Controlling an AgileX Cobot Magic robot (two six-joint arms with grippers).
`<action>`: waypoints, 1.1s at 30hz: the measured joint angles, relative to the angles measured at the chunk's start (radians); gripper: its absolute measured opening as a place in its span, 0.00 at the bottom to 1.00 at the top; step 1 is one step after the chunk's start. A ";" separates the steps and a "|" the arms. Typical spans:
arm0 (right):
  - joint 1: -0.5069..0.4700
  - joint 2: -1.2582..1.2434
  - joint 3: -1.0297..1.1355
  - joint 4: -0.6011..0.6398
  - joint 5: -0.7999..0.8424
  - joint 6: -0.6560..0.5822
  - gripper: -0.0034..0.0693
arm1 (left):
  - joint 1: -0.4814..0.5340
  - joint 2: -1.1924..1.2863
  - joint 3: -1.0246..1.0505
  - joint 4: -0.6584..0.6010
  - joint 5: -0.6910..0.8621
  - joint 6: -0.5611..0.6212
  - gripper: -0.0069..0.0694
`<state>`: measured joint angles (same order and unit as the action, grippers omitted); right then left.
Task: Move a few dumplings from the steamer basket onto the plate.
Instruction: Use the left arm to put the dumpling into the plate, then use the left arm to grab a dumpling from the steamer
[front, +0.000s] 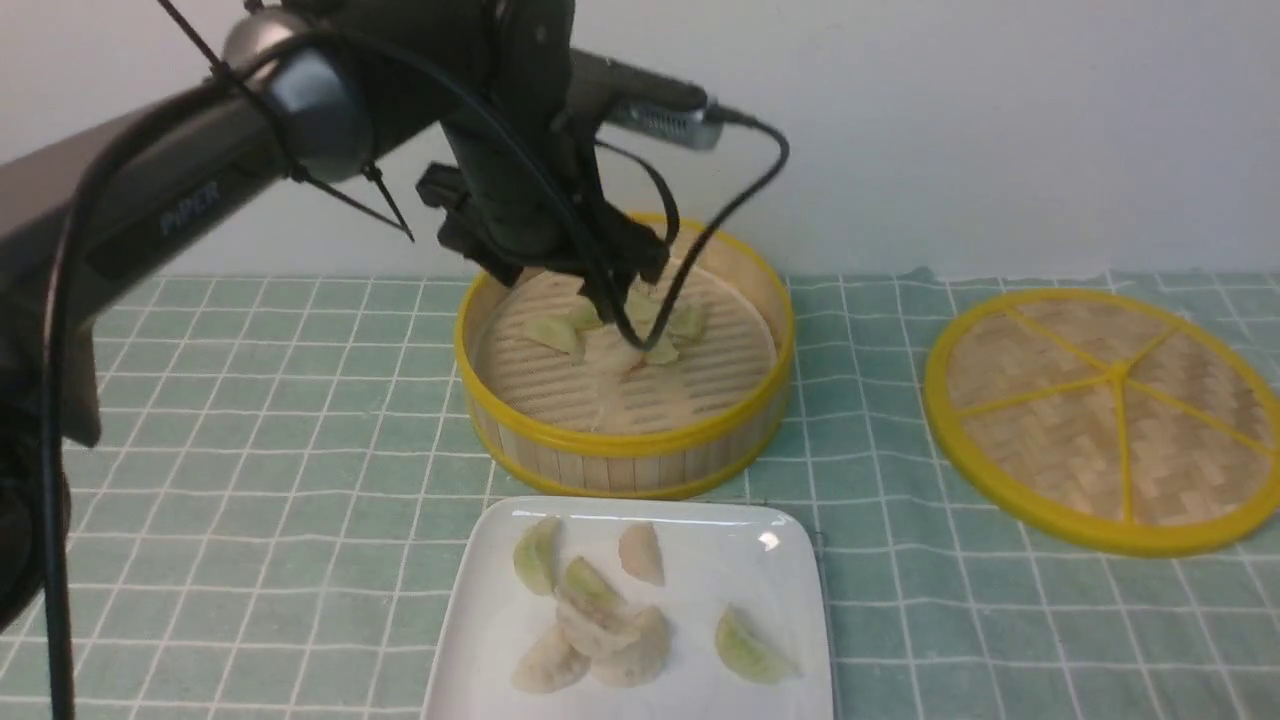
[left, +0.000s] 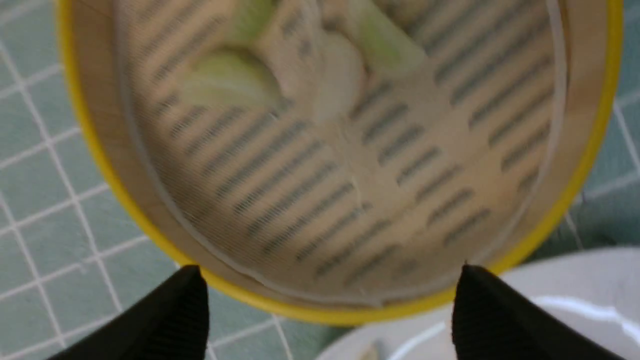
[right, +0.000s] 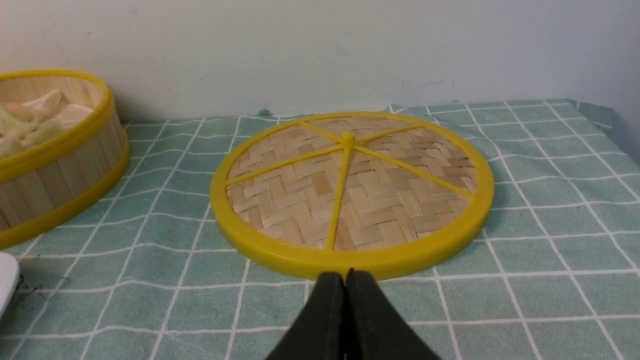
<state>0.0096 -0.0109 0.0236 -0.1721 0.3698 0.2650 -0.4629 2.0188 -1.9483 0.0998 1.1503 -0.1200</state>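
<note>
The steamer basket stands mid-table with several pale green and beige dumplings inside. The white plate lies in front of it and holds several dumplings. My left gripper hangs over the basket's front rim, short of the dumplings. In the left wrist view it is open and empty, with the basket rim, blurred dumplings and the plate's edge below. My right gripper is shut and empty, low over the cloth, out of the front view.
The flat woven yellow-rimmed lid lies on the green checked cloth to the right of the basket. It lies just in front of my right gripper in the right wrist view. A wall runs close behind the basket.
</note>
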 joint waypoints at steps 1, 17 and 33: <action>0.000 0.000 0.000 0.000 0.000 0.000 0.03 | 0.017 0.016 -0.041 -0.004 0.001 -0.007 0.87; 0.000 0.000 0.000 0.000 0.000 -0.001 0.03 | 0.085 0.397 -0.260 0.058 -0.149 0.093 0.87; 0.000 0.000 0.000 0.001 0.000 -0.008 0.03 | 0.085 0.448 -0.270 0.037 -0.129 0.014 0.65</action>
<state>0.0096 -0.0112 0.0236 -0.1713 0.3698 0.2566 -0.3779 2.4671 -2.2187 0.1367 1.0217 -0.1057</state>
